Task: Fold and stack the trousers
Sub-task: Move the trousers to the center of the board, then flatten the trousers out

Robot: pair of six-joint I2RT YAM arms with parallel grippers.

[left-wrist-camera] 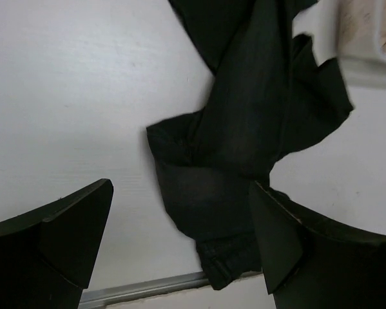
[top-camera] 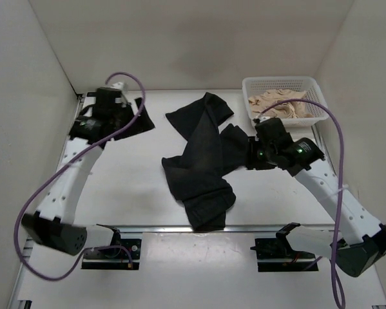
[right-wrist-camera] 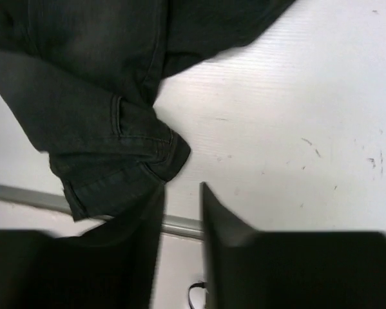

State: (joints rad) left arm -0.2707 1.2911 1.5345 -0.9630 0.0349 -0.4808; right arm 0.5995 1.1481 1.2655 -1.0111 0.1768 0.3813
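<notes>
The black trousers (top-camera: 202,161) lie crumpled in the middle of the table, one leg reaching toward the back and the waist end (top-camera: 209,212) at the near rail. My left gripper (top-camera: 138,117) hovers at the back left, apart from them and open. In the left wrist view, the left gripper (left-wrist-camera: 181,187) has nothing between its wide-set fingers, and the trousers (left-wrist-camera: 244,129) lie beyond. My right gripper (top-camera: 243,156) sits at the trousers' right edge. In the right wrist view, the right gripper (right-wrist-camera: 182,193) is open, bare table shows in its gap, and the trousers (right-wrist-camera: 96,96) lie just past its left finger.
A white basket (top-camera: 279,81) holding beige cloth (top-camera: 283,103) stands at the back right, and the basket (left-wrist-camera: 366,61) also shows in the left wrist view. A metal rail (top-camera: 147,228) runs along the table's near edge. White walls close in the table on three sides.
</notes>
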